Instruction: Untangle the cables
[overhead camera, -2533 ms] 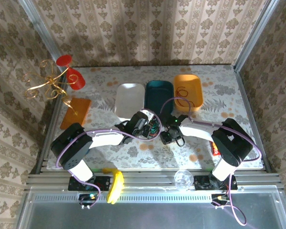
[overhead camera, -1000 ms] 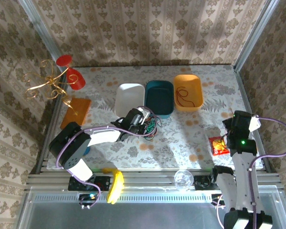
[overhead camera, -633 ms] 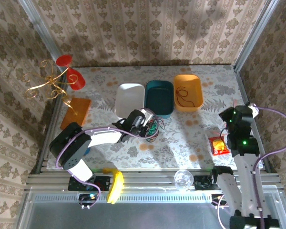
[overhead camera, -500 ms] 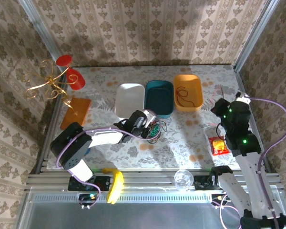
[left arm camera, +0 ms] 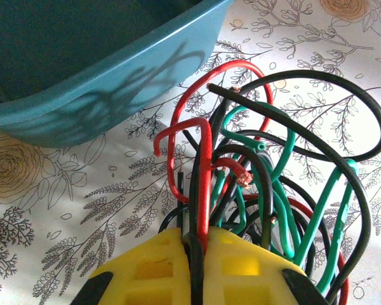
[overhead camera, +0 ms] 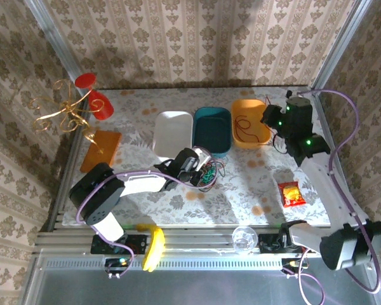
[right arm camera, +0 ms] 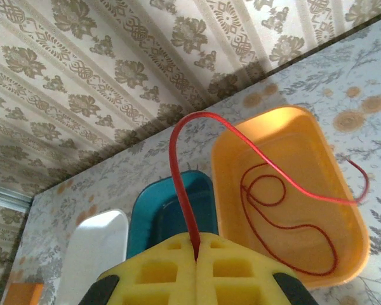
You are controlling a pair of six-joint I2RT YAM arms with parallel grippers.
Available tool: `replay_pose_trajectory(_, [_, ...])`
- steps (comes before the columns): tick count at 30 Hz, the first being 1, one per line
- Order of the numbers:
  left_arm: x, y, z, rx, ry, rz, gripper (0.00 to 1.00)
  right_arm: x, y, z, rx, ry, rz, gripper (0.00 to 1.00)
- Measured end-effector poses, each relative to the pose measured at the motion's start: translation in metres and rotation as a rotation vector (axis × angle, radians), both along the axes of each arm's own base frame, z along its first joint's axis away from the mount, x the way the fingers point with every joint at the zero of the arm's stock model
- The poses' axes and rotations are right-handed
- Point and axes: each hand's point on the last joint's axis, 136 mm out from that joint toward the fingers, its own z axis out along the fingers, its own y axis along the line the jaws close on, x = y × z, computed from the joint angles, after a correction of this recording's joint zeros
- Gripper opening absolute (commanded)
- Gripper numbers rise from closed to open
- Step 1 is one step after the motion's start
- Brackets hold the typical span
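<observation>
The tangle of red, green and black cables (overhead camera: 209,175) lies on the table just in front of the teal tray (overhead camera: 213,130). My left gripper (overhead camera: 200,166) is shut on it; in the left wrist view the yellow fingers (left arm camera: 241,267) pinch a black and a red strand of the tangle (left arm camera: 260,171) at the gripper (left arm camera: 200,244). My right gripper (overhead camera: 265,118) hangs at the back right beside the orange tray (overhead camera: 261,109). That gripper (right arm camera: 195,246) is shut on a thin red cable (right arm camera: 178,165), which arcs over the orange tray (right arm camera: 260,121). Another red cable (right arm camera: 286,222) lies coiled inside.
A white tray (overhead camera: 172,132) sits left of the teal one. A red snack packet (overhead camera: 292,194) lies at the right. A gold stand with a red cup (overhead camera: 73,108) and an orange board (overhead camera: 100,149) occupy the left. A clear cup (overhead camera: 244,238) stands on the front rail.
My right arm has swung from the near right to the back right, carrying the thin red cable up beside the orange tray. The left gripper stays shut on the tangle, shifted slightly right.
</observation>
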Motion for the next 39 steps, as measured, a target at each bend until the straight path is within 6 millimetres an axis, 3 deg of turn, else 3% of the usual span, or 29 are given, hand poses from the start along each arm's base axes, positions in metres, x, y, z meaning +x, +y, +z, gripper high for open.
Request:
replay_pose_trajectory(7, [-0.003,-0.004,0.001,0.006,-0.017,-0.013,0.0,0.04,0.007,-0.013,0.025,0.068,0.032,0.0])
replay_pose_trajectory(16, [-0.004,-0.004,0.001,0.018,-0.043,-0.017,0.0,0.085,0.01,-0.067,0.146,0.213,0.062,0.0])
replay_pose_trajectory(21, [-0.004,-0.002,0.001,0.02,-0.05,-0.011,0.0,0.093,0.017,-0.086,0.195,0.258,0.084,0.0])
replay_pose_trajectory(26, [-0.004,-0.002,0.001,0.02,-0.051,-0.009,0.0,0.073,0.025,-0.061,0.059,0.175,0.058,0.0])
replay_pose_trajectory(30, [-0.004,-0.002,0.001,0.022,-0.052,-0.013,0.0,0.043,0.031,-0.01,-0.055,0.028,0.045,0.0])
replay_pose_trajectory(34, [-0.005,-0.003,0.001,0.02,-0.051,-0.016,0.0,0.024,0.014,0.033,-0.116,-0.108,-0.009,0.0])
replay_pose_trajectory(39, [-0.005,-0.003,0.001,0.02,-0.051,-0.017,0.0,0.016,0.01,0.032,-0.16,-0.12,-0.011,0.0])
